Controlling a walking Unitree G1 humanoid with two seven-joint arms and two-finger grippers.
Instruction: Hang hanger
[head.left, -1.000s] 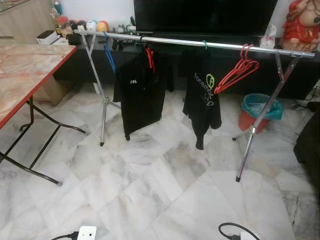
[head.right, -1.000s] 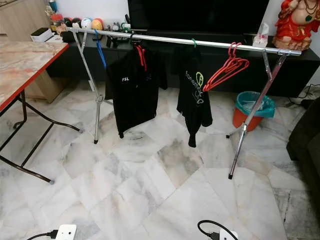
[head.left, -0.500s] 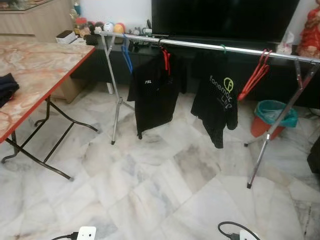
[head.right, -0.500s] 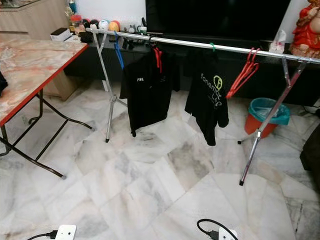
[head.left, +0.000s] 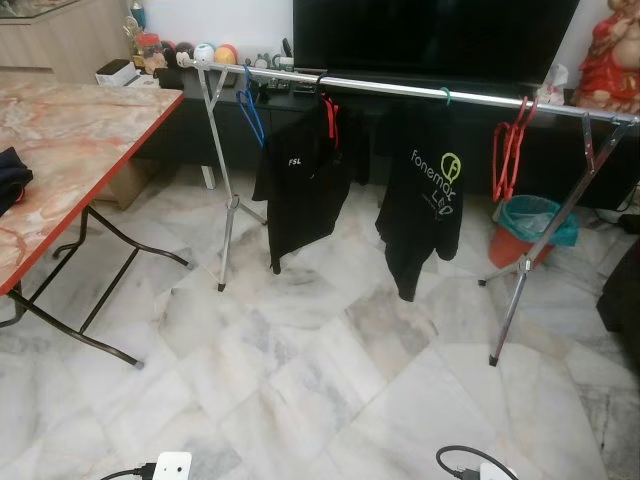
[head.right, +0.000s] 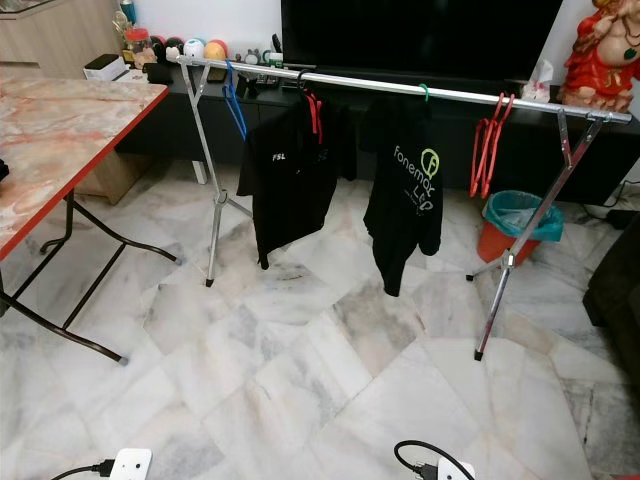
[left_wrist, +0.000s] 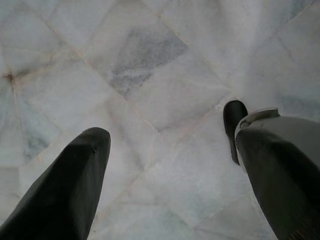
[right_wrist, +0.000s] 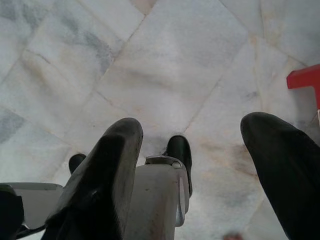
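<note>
A silver clothes rack (head.left: 400, 90) stands across the marble floor ahead. On its rail hang a bare blue hanger (head.left: 252, 105), a red hanger carrying a black FSL shirt (head.left: 305, 185), a green hanger carrying a black shirt with a green logo (head.left: 425, 200), and a bunch of bare red hangers (head.left: 508, 150) near the right end. My left gripper (left_wrist: 172, 135) hangs open over the floor tiles with nothing between its fingers. My right gripper (right_wrist: 192, 125) is also open and holds nothing, pointing down at the floor by my feet.
A folding table (head.left: 70, 140) with a red-edged marble top stands at the left, a dark cloth (head.left: 10, 175) on it. An orange bin (head.left: 530, 225) sits behind the rack's right leg. The white boxes and cables (head.left: 475, 460) close in front are parts of me. A dark seat (head.left: 625, 300) is at the right edge.
The view has swung left and then partly back right. The bunch of red hangers, earlier tilted out to the left, now hangs straight down.
</note>
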